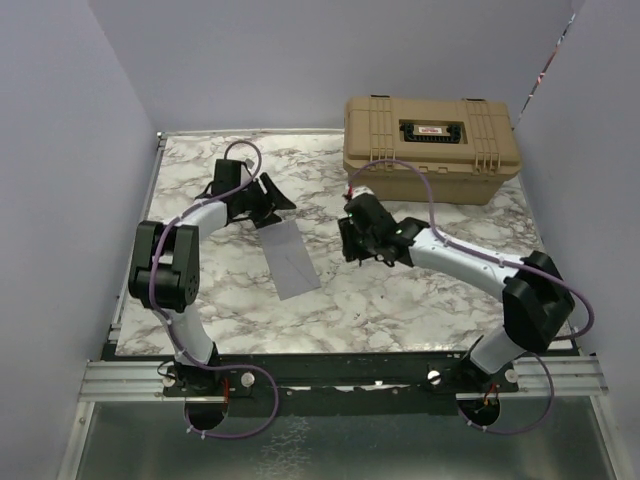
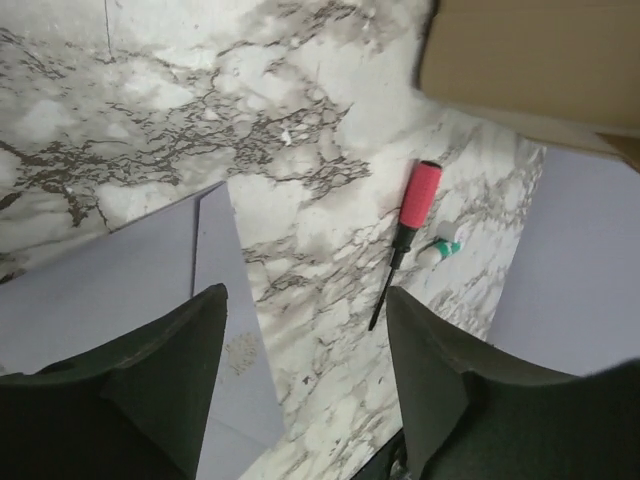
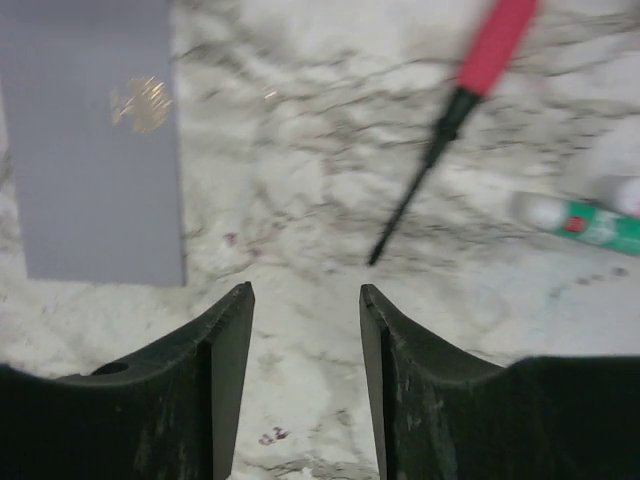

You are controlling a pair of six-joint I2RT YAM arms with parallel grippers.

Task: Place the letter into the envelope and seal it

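Note:
The grey envelope (image 1: 290,258) lies flat on the marble table, left of centre. A small gold mark (image 3: 142,103) shows on its face in the right wrist view. My left gripper (image 1: 266,208) hovers at the envelope's far end. Its jaws stand open with the envelope's edge and the tabletop showing between them (image 2: 305,310), and the left finger (image 2: 190,350) overlaps the edge of the envelope (image 2: 120,270). My right gripper (image 1: 350,240) is to the right of the envelope (image 3: 95,140), apart from it, open and empty (image 3: 305,295). The letter shows in no view.
A big tan hard case (image 1: 430,145) stands at the back right. A red-handled screwdriver (image 3: 455,100) and a small green-and-white tube (image 3: 585,222) lie on the marble just beyond the right gripper. Grey walls enclose the table (image 1: 400,290) on the left, back and right.

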